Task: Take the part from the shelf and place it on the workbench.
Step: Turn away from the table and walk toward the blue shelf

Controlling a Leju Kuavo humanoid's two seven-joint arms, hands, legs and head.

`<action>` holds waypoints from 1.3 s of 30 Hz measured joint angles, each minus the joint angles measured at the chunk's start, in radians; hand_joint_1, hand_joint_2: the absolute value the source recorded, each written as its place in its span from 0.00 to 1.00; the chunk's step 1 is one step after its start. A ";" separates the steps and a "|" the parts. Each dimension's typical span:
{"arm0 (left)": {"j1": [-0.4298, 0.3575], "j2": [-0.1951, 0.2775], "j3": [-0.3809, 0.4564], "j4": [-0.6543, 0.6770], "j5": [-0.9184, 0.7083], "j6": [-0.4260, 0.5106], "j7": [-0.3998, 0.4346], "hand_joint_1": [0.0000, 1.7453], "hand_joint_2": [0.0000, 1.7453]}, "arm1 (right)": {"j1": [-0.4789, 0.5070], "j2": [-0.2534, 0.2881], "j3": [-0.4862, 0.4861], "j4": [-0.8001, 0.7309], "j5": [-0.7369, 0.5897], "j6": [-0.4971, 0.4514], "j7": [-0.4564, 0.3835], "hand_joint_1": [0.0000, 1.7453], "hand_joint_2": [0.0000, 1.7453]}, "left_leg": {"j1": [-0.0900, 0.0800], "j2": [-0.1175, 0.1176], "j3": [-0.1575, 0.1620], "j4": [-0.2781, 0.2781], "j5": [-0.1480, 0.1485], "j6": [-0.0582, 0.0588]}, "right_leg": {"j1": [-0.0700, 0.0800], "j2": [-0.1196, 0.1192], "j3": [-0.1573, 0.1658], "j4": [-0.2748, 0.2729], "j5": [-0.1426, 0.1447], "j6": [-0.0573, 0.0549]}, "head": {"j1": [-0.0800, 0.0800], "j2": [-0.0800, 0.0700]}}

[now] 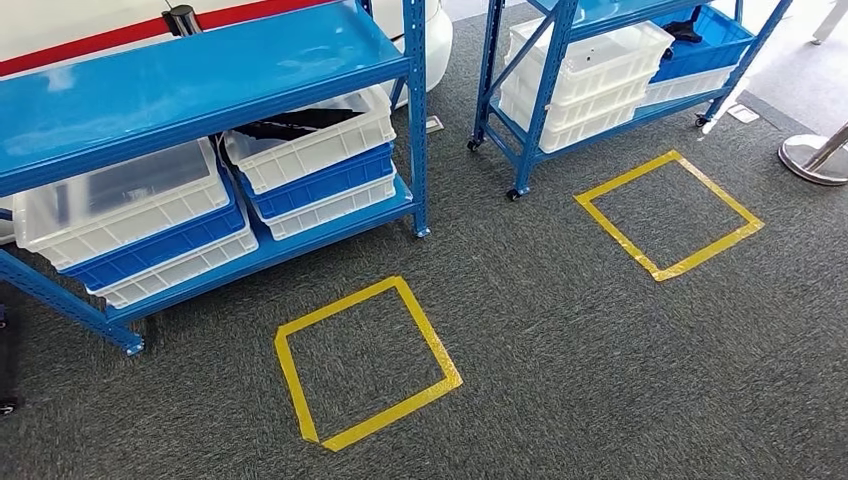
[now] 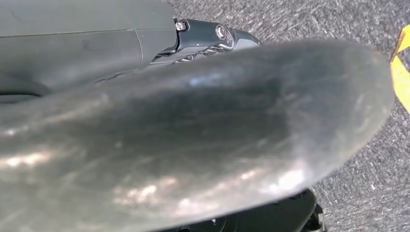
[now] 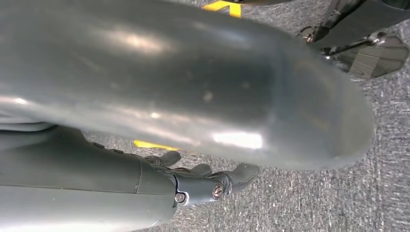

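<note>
A long black part [image 1: 300, 122] lies in the top white bin [image 1: 320, 150] on the lower level of the left blue shelf [image 1: 190, 85], in the head view. Another dark part [image 1: 685, 28] sits in a blue bin [image 1: 715, 45] on the right shelf [image 1: 545, 95]. Both arms hang low over the carpet. In the left wrist view my left hand [image 2: 193, 145] shows its thick grey thumb and a dark finger [image 2: 212, 36] stretched out, holding nothing. My right hand [image 3: 183, 87] is the same, with its dark fingers [image 3: 208, 176] apart and empty.
Two yellow tape squares mark the grey carpet, one [image 1: 390, 412] before the left shelf, one [image 1: 710, 248] before the right. Stacked white and blue bins [image 1: 150, 230] fill the shelves' lower levels. A metal stanchion base [image 1: 812, 160] stands at the far right.
</note>
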State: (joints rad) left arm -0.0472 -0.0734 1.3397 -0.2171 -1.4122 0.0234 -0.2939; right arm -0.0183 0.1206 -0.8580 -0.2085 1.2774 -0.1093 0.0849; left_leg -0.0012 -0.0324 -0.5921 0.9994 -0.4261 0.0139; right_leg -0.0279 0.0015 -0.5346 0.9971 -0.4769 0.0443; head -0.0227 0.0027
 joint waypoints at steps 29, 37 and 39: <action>-0.009 0.002 -0.001 0.001 0.006 0.025 -0.029 0.00 0.00 | -0.003 0.001 -0.008 0.001 0.006 -0.017 -0.025 0.00 0.00 | -0.001 0.034 -0.014 0.042 -0.019 0.012 | 0.022 -0.007 0.025 0.017 -0.039 -0.022 | -0.002 0.000; -0.012 -0.001 -0.001 0.001 0.008 0.025 -0.035 0.00 0.00 | -0.006 -0.003 -0.012 0.001 0.005 -0.020 -0.028 0.00 0.00 | 0.003 0.025 0.008 0.011 -0.020 0.025 | 0.016 -0.005 -0.126 0.279 -0.139 -0.014 | 0.001 0.000; -0.012 -0.002 -0.001 0.001 0.008 0.025 -0.035 0.00 0.00 | -0.005 -0.005 -0.015 0.001 0.003 -0.021 -0.028 0.00 0.00 | 0.003 0.021 0.013 0.011 -0.025 0.024 | 0.014 -0.005 -0.133 0.252 -0.103 0.006 | 0.002 0.000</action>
State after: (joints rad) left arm -0.0594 -0.0756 1.3386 -0.2163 -1.4038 0.0488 -0.3287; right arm -0.0234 0.1158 -0.8727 -0.2079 1.2808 -0.1300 0.0565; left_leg 0.0017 -0.0116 -0.5786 1.0106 -0.4510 0.0374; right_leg -0.0140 -0.0030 -0.6678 1.2496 -0.5803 0.0500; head -0.0208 0.0027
